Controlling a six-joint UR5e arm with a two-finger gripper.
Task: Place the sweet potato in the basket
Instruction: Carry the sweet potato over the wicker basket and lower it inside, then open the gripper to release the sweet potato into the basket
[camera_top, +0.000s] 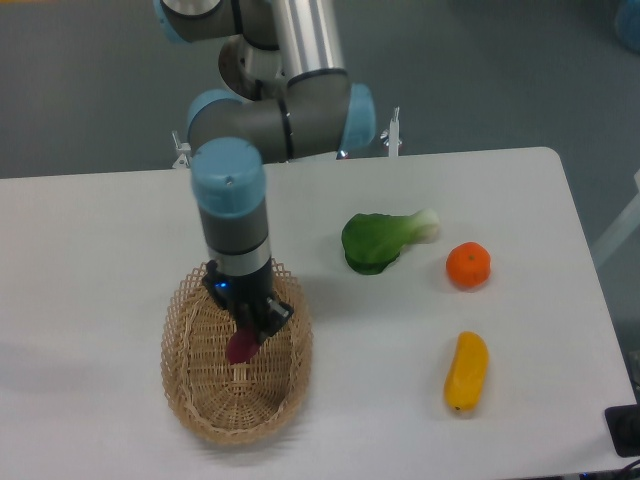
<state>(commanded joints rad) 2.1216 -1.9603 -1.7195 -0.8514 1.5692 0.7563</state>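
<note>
Gripper (247, 322) fingertips and the sweet potato's (240, 346) upper end hide each other so jaw contact is unclear, the arm covers the basket's (190, 400) far rim behind the tool, and a dark object (624, 431) is cut off by the frame edge.

Bright, even overhead light (soft faint shadows), slightly grainy.
</note>
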